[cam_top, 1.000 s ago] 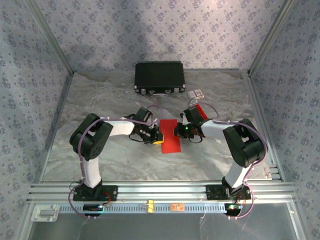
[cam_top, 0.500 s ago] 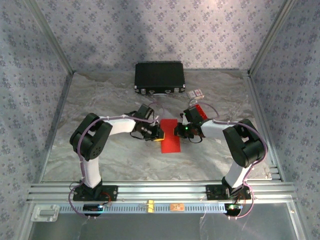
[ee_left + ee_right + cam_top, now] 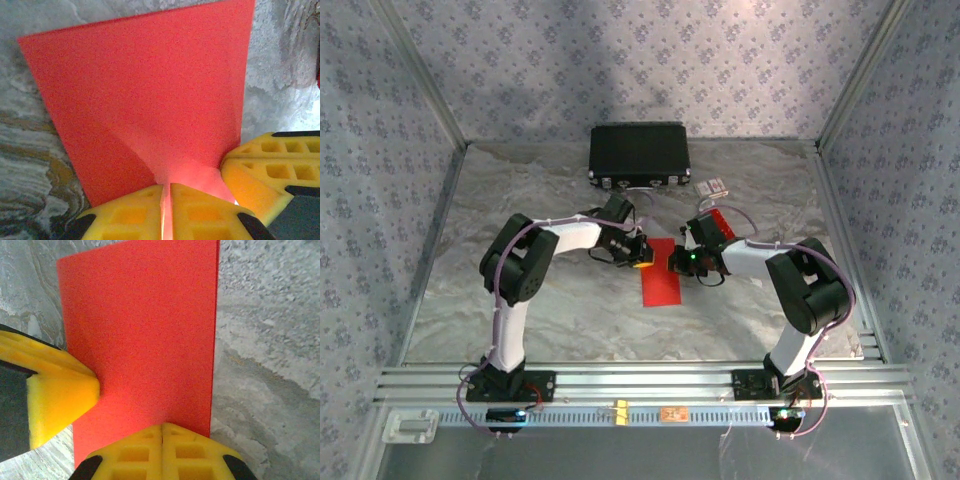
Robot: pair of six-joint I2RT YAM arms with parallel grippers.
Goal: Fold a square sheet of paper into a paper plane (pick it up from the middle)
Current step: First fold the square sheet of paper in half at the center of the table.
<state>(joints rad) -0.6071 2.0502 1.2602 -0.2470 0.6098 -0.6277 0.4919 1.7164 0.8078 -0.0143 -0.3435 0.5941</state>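
The square sheet of paper [image 3: 661,287] lies mid-table as a narrow, folded red rectangle. My left gripper [image 3: 641,254] is at its left edge, shut on the paper. In the left wrist view the yellow fingertips [image 3: 135,212] pinch a raised flap of the sheet [image 3: 150,85], which bends up into them. My right gripper [image 3: 677,263] is shut at the sheet's right edge. In the right wrist view its joined tips [image 3: 162,432] rest on top of the flat red sheet [image 3: 145,325], with nothing between them. A yellow finger of the left gripper [image 3: 60,390] touches the sheet close beside it.
A black case [image 3: 639,155] stands at the back of the marble table [image 3: 540,320]. A small white item [image 3: 712,186] lies to its right, and a red thing [image 3: 720,220] sits behind the right wrist. Walls close in on three sides.
My left arm has swung farther from the bases, carrying its gripper along the sheet's left edge toward its far left corner. The right arm has not moved.
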